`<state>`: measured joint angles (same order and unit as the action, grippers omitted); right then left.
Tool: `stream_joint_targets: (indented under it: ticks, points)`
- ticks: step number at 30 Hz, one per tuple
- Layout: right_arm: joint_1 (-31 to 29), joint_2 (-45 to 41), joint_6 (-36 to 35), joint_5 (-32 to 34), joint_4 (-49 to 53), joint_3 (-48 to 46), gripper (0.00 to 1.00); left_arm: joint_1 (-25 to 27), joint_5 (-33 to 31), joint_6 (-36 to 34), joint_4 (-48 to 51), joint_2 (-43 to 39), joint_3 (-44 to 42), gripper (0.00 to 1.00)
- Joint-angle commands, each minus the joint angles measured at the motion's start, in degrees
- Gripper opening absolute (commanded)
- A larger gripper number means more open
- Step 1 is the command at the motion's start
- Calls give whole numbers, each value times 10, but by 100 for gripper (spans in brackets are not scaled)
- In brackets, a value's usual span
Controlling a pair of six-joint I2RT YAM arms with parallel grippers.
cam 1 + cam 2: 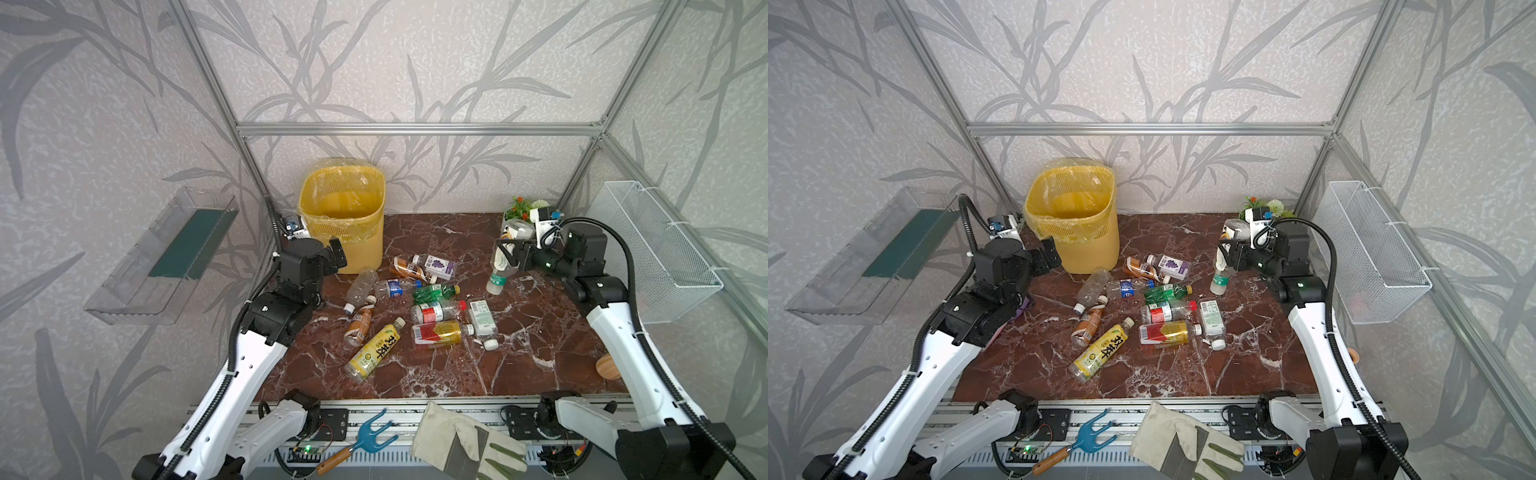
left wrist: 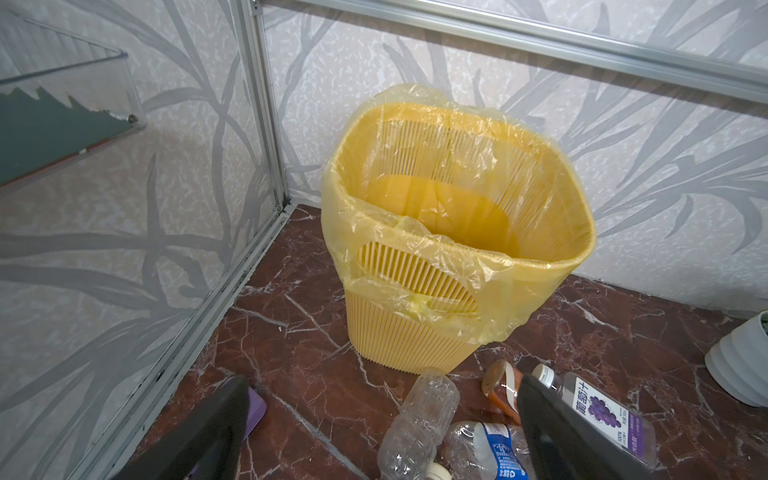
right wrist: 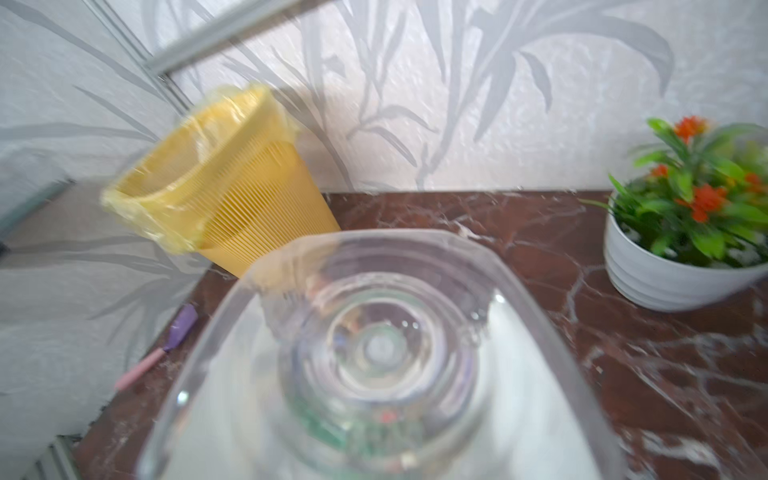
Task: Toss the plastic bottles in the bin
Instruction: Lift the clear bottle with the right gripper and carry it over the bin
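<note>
Your right gripper point(image 1: 510, 254) is clamped around the middle of a clear plastic bottle with a green-and-white label point(image 1: 500, 270). The bottle's cap points down, at the far right of the red marble table point(image 1: 540, 332). The tall yellow lattice bin with a thin bag liner point(image 1: 361, 249) stands upright in the far left corner, well apart from it. Between them lie the other bottles. Nearest the bin are a crushed clear bottle point(image 1: 440, 266) and a brown-labelled bottle point(image 1: 409, 269). A white pot of artificial flowers point(image 3: 665, 282) sits just behind your right gripper. Your left gripper point(image 2: 380, 386) hangs beside the bin's front, fingers wide apart and holding nothing, over the crushed unlabelled clear bottle point(image 2: 419, 419). A purple spatula point(image 3: 183, 326) lies by the left wall.
</note>
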<state>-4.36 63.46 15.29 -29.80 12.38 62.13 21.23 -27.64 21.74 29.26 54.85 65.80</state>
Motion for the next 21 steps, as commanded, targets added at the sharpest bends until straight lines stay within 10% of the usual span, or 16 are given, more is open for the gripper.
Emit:
stream_joint_targets:
  ticks: [1, 21]
  points:
    - [-35, 8, 125, -42, -196, -10, 56, -8, -33, 43, 33, -8, -15, 99]
    - [-314, 317, 217, 240, -613, 216, 54, -121, 54, 115, 122, -44, -73, 99]
